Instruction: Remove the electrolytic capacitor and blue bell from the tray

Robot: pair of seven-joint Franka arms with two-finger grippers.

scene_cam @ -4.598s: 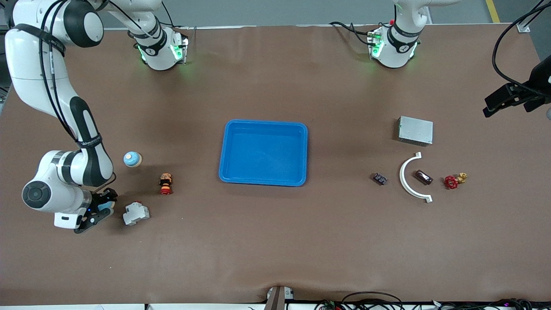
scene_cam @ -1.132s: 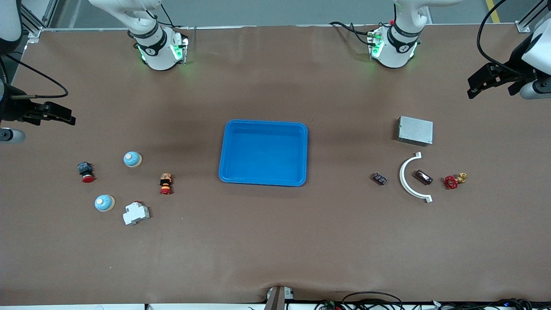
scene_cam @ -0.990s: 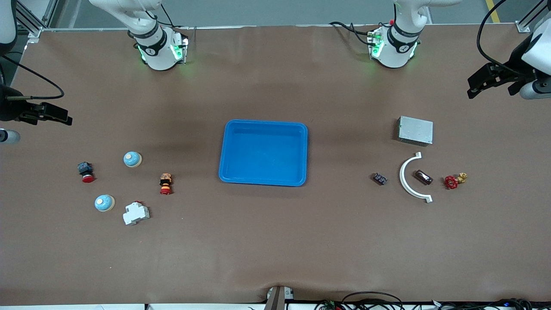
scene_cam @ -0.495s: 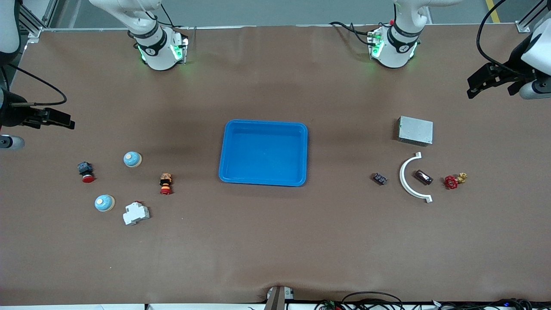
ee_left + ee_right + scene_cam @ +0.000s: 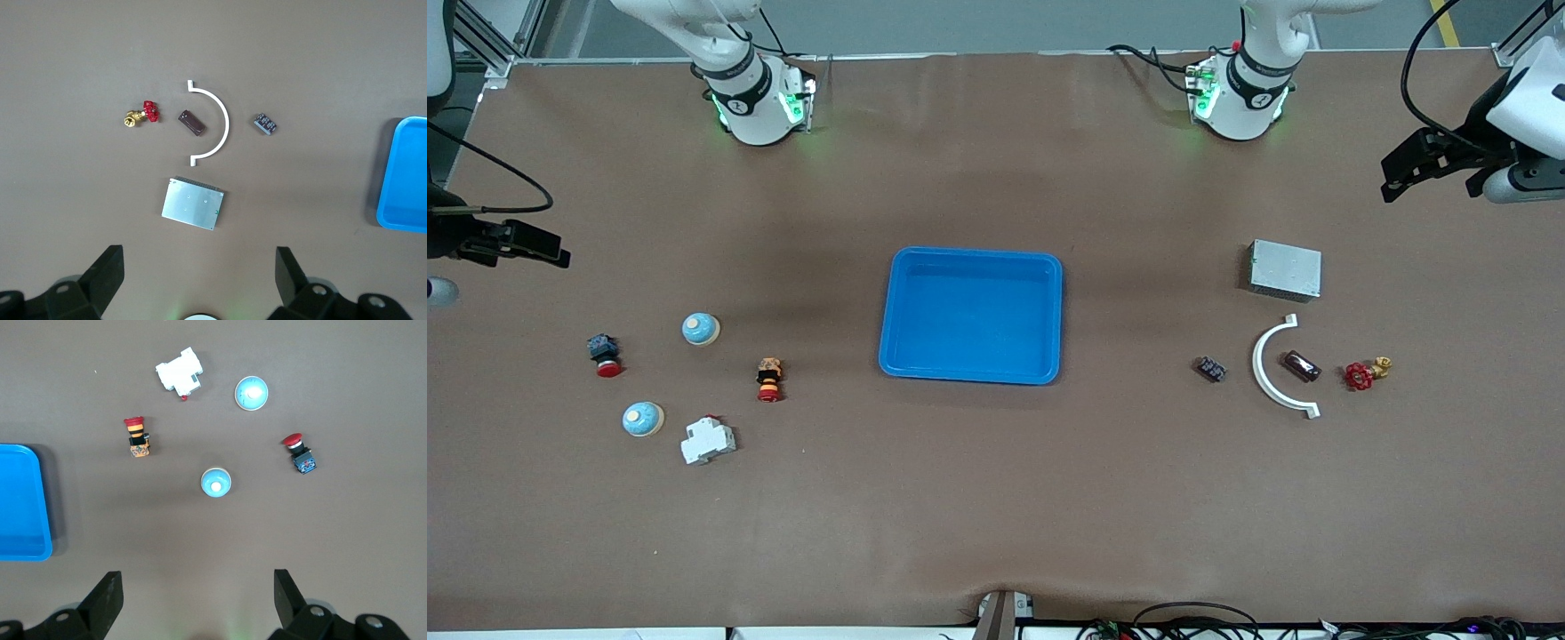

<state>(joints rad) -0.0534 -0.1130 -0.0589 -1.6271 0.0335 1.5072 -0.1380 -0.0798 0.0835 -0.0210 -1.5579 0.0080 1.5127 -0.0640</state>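
In the middle of the desk [image 5: 996, 498] the tray [image 5: 971, 316] sits with nothing in it, so both target parts look already out. Two blue bells lie at the right arm's end: one [image 5: 701, 329] farther from the front camera, one [image 5: 643, 419] nearer, just beside the white breaker block [image 5: 708, 441]. Of the two, the nearer was set down last. A red push button [image 5: 604, 354] and a red-orange stop switch [image 5: 768, 379] sit in the same cluster.

The electrolytic capacitor [image 5: 1301, 365] (dark brown cylinder, my read) lies on its side at the left arm's end, inside the curve of the white arc bracket [image 5: 1273, 367], between a small black component [image 5: 1210, 369] and the red-handled valve [image 5: 1366, 372]. The grey metal box [image 5: 1285, 268] sits farther from the camera than those.

Sorting looks deliberate: each arm dropped parts on its own end, well apart from the tray.

Left pincer [image 5: 200, 280] is up over the desk edge at its own end, fingers spread wide, grasping nothing. Right pincer [image 5: 199, 600] likewise at its end, released and bare. Both arms look parked, wrist cameras pointing down at their clusters.
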